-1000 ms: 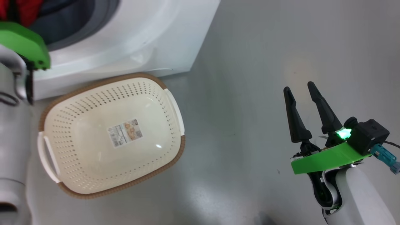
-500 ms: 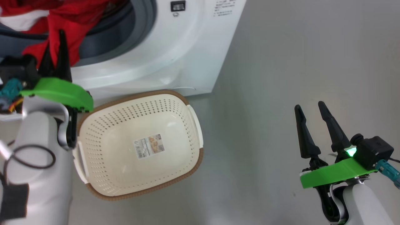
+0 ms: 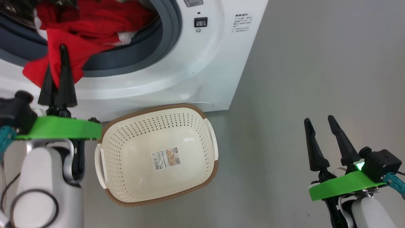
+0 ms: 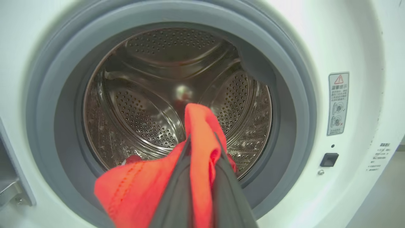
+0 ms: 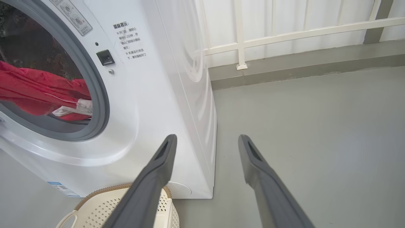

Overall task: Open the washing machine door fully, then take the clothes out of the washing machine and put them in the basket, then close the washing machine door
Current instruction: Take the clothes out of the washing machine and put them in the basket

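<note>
Clothes (image 3: pixel 88 28) spill from the mouth of the washer (image 3: pixel 177 72), one fold clamped in our left pincer (image 3: pixel 58 60), with the basket (image 3: pixel 133 152) on the floor (image 3: pixel 284 79) just below-right of it; our right pincer (image 3: pixel 318 118) gapes empty, farther off.

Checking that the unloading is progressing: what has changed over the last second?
The left gripper, shut on the clothes, has pulled back from the washing machine, dragging them out over its front rim. The head view itself also shifted. The right gripper stays open; the basket stays empty.
</note>
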Robot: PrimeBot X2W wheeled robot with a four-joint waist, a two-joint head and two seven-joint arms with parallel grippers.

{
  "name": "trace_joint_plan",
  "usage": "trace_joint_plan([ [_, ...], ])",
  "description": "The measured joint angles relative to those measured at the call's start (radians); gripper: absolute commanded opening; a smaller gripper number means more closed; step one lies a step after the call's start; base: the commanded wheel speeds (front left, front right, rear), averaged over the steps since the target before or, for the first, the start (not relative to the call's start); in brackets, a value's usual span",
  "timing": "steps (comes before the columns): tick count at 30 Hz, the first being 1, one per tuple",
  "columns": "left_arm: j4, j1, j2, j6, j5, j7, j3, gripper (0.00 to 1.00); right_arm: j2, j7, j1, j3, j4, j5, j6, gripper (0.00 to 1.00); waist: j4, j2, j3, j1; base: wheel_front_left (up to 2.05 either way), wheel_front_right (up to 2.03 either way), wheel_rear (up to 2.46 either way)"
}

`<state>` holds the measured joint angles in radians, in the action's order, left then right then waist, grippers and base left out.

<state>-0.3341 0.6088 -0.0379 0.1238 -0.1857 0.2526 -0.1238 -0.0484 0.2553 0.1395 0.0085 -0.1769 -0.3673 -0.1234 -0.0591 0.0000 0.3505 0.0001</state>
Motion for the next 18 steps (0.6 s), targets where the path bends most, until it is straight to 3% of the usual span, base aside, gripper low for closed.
trace_joint_plan([
  [10,0.254,-0.136,0.012,0.000,-0.029,0.001,0.052,0.00,0.000,0.000,-0.034,-0.006,0.001,0.001,0.000,1.00,0.012,0.0000,-0.033,-0.0001,0.00,0.00,0.00],
  [18,0.428,-0.144,0.012,0.000,-0.039,0.002,0.058,0.00,0.000,0.000,-0.035,-0.012,0.003,0.001,0.000,1.00,0.017,0.0000,-0.024,-0.0001,0.00,0.00,0.00],
])
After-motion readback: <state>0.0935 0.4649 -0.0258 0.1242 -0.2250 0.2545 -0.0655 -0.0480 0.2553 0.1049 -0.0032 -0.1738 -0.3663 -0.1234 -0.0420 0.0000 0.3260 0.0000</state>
